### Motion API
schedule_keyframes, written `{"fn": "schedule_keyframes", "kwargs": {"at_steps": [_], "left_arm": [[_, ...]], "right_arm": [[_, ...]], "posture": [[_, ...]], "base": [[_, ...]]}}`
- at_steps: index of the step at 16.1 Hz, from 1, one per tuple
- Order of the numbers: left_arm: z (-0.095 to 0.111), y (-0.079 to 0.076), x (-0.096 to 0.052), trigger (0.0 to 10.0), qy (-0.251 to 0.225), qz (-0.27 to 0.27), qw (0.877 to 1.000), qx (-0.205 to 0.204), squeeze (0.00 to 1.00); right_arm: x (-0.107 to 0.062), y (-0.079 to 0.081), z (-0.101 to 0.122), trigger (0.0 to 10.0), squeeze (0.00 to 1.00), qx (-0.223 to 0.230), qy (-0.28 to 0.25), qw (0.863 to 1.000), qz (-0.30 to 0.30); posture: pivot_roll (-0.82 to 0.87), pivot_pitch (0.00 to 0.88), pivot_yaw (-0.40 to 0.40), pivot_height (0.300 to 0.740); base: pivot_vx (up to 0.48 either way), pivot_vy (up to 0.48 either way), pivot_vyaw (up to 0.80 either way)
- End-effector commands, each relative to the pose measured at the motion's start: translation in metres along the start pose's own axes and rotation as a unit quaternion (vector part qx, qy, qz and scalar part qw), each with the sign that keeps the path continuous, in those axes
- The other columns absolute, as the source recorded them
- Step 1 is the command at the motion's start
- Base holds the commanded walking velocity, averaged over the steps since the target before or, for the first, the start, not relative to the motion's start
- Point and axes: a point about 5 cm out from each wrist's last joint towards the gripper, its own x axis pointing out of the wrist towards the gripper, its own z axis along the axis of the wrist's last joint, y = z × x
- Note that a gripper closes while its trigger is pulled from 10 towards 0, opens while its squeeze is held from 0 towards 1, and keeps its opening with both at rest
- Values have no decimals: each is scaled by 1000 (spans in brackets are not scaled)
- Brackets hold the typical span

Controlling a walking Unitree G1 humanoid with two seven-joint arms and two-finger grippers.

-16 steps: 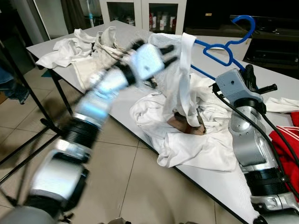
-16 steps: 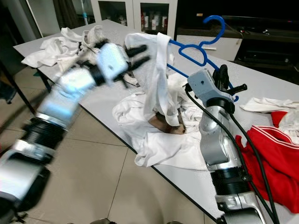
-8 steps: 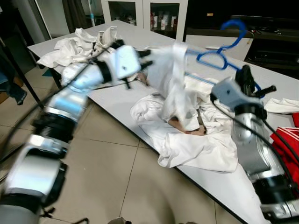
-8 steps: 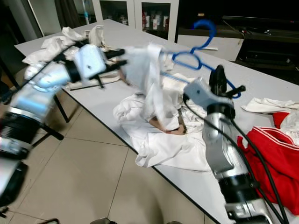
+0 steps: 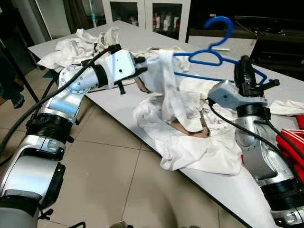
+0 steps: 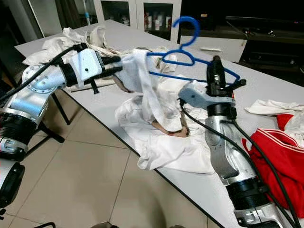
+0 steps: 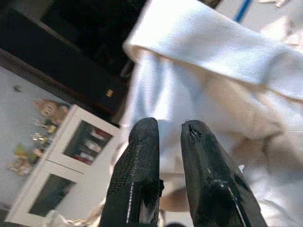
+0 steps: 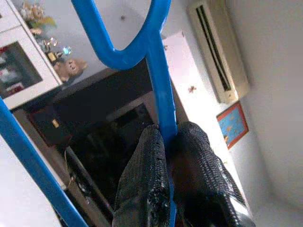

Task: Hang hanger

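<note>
The right hand (image 8: 164, 142) is clenched on the sloping bar of a blue plastic clothes hanger (image 6: 183, 53), holding it up above the long white surface (image 5: 118, 97) with its hook uppermost; in the right wrist view the two black fingers (image 8: 144, 182) press against the blue bar from either side. A white cloth garment (image 5: 168, 90) is draped over the end of the hanger away from that hand and hangs down from it in a loose fold, its lower part reaching the rumpled heap of white clothes (image 5: 199, 147) that lies at the near edge of the surface. The left hand (image 5: 141, 70) reaches in from the other side at the level of the draped garment, its fingertips right at the fabric; in the left wrist view the two fingers (image 7: 142, 161) stand a narrow gap apart with white cloth just beyond them, and whether any fabric is pinched between them cannot be told. A second pile of white laundry (image 5: 78, 45) lies at the far end of the surface, well apart from the hanger, and a red garment with white stripes (image 6: 280, 161) lies on the surface beside the right arm. Beneath the surface is a beige tiled floor (image 5: 109, 180), and a white glass-fronted cabinet (image 5: 147, 14) stands beyond.
</note>
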Motion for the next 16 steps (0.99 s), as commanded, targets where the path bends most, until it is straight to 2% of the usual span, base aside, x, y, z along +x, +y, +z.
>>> {"fn": "schedule_keyframes", "kwargs": {"at_steps": [1, 4, 6, 8, 11, 16], "left_arm": [[-2, -2, 0, 10000, 7, -21, 1000, -10, 0], [-3, -3, 1, 10000, 0, -24, 999, -25, 0], [-2, -5, 2, 10000, -2, -38, 999, -27, 0], [1, -15, 6, 10000, -9, -72, 997, -28, 0], [8, -27, 15, 10000, -27, -96, 995, -25, 0], [14, -29, 20, 10000, -41, -103, 993, -34, 0]], "right_arm": [[1, -5, 11, 10000, 0, -3, -32, 999, -20], [-4, -8, 31, 10000, 0, -33, -114, 992, -32], [-7, -7, 36, 10000, 0, -46, -139, 989, -29], [-8, -6, 41, 10000, 0, -54, -159, 985, -30], [-4, -6, 48, 10000, 0, -61, -167, 983, -35], [2, -8, 44, 10000, 0, -53, -144, 987, -41]], "posture": [[-30, 0, 31, 723], [-30, 0, 31, 723], [-29, 0, 33, 723], [-27, 0, 36, 723], [-25, 0, 37, 723], [-26, 0, 36, 723]], "base": [[0, 0, 0], [0, 0, 0], [0, 0, 0], [0, 0, 0], [0, 0, 0], [0, 0, 0]]}}
